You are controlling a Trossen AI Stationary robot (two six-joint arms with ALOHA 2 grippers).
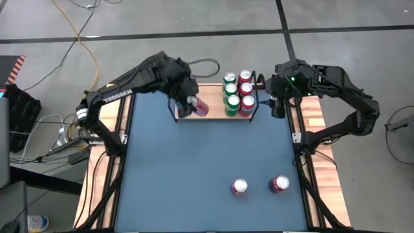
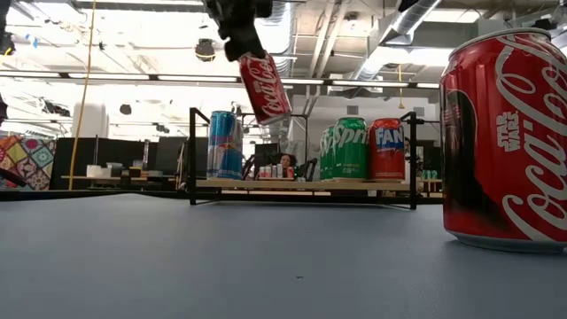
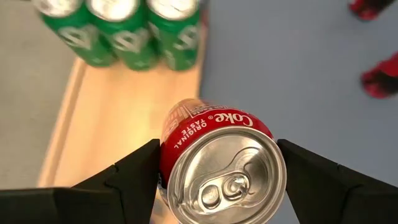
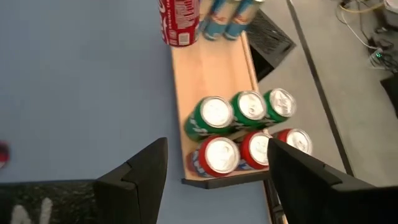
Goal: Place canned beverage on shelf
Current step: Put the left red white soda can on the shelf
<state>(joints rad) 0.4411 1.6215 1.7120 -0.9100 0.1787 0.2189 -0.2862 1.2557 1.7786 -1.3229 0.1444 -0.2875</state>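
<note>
My left gripper [image 1: 191, 103] is shut on a red Coke can [image 1: 200, 107] above the left half of the shelf [image 1: 217, 97], a light-wood board with black wire ends. Three green cans [image 1: 231, 89] and three red cans [image 1: 246, 89] stand on the shelf's right half. Blue cans [image 2: 223, 144] stand on its left end. In the low view the Coke can [image 2: 264, 84] hangs tilted above the board. My right gripper [image 1: 278, 107] is open and empty beyond the shelf's right end, and it also shows in the right wrist view [image 4: 217, 165]. My left gripper pinches the Coke can's side wall just below its top rim [image 3: 163, 163] between its two fingers [image 3: 134, 174], one on each side. The fingers come from above, slanting. The can hangs tilted below them, its bottom end [image 2: 276, 115] lowest, lifted clear of the shelf board [image 3: 124, 112].
Two more red cans [image 1: 240, 188] [image 1: 279, 184] stand on the blue table top near its front right; one fills the low view's right side [image 2: 505, 142]. The board between the blue cans and the green cans [image 4: 211, 68] is bare. The table's wooden rim [image 1: 317, 123] runs along both sides.
</note>
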